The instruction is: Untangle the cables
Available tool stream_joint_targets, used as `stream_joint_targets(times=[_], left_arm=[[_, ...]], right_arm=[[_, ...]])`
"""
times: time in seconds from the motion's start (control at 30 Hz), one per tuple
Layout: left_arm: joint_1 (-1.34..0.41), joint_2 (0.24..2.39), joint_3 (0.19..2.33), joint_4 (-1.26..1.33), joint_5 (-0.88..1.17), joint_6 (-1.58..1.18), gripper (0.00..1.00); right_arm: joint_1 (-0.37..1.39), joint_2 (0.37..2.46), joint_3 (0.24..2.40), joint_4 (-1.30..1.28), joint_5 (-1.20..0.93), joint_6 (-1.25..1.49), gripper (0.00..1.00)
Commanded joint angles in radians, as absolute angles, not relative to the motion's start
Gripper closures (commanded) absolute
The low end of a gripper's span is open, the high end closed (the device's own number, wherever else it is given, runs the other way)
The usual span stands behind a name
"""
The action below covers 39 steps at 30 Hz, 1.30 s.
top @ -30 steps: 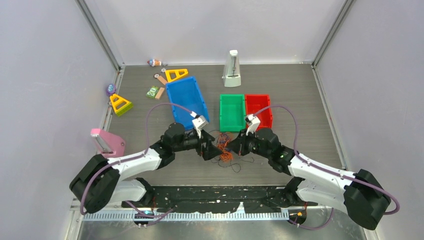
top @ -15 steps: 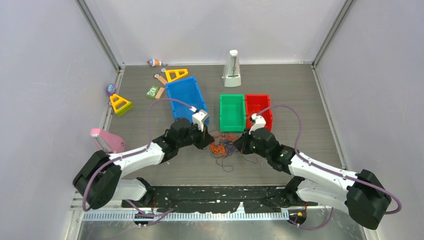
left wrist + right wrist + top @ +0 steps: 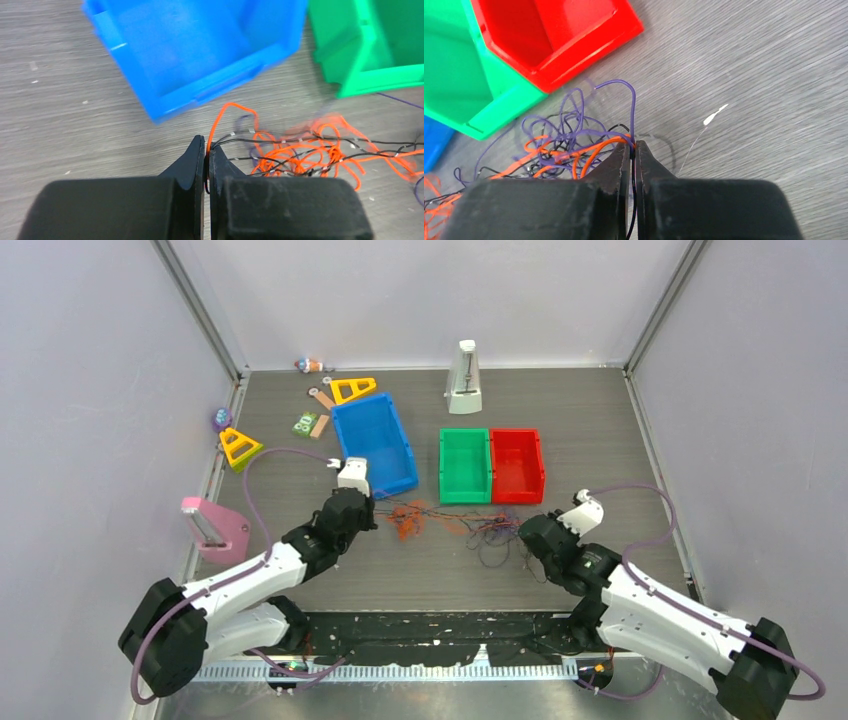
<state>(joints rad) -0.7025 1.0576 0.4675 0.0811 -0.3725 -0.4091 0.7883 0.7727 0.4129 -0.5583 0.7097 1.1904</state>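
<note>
Cables [image 3: 450, 522] lie strung across the middle of the desk, just on the near side of the green bin [image 3: 465, 465] and red bin [image 3: 518, 465]. The left gripper [image 3: 206, 145] has its jaws pinched together on an orange strand. The right gripper [image 3: 633, 146] clamps purple and orange strands.

Top view: taken from high above near edge of table [image 3: 600, 410], tilted down toward far side; whole surface covered, from far off, walls [image 3: 100, 390] included.
Left wrist view: taken low and close behind left gripper [image 3: 207, 146], aimed at blue bin [image 3: 190, 45] and green bin [image 3: 380, 50].
Right wrist view: taken equally close behind right gripper [image 3: 634, 147], aimed at red bin [image 3: 549, 30].
Cables [image 3: 305, 155] and green bin shared by all three.
</note>
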Motion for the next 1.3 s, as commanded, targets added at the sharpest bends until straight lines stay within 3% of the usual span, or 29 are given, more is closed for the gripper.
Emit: stream_joint_targets(times=[0.0,0.07,0.1,0.2,0.37,0.47,0.93,1.27], left_arm=[[-0.680,1.031,0.472,0.013,-0.585,-0.423,1.00],[-0.680,1.019,0.448,0.117,-0.402,-0.357,1.00],[-0.680,1.012,0.435,0.165,-0.302,-0.332,1.00],[-0.680,1.022,0.407,0.302,-0.041,-0.301,1.00],[-0.680,1.086,0.451,0.289,0.072,-0.299,1.00],[-0.680,1.105,0.463,0.277,0.075,-0.303,1.00],[-0.679,1.139,0.503,0.182,-0.033,-0.310,1.00],[-0.679,1.139,0.503,0.179,-0.037,-0.311,1.00]], right_arm=[[0.777,0.727,0.406,-0.648,0.895,1.191,0.92],[0.777,0.724,0.416,-0.532,0.806,0.981,0.57],[0.777,0.722,0.420,-0.485,0.693,0.803,0.31],[0.777,0.697,0.399,-0.237,0.452,0.529,0.08],[0.778,0.745,0.418,-0.022,0.066,0.377,0.04],[0.789,0.881,0.487,-0.007,-0.068,0.338,0.10],[0.939,1.261,0.628,0.210,-0.075,0.403,0.29],[0.939,1.451,0.606,0.449,-0.067,0.510,0.35]])
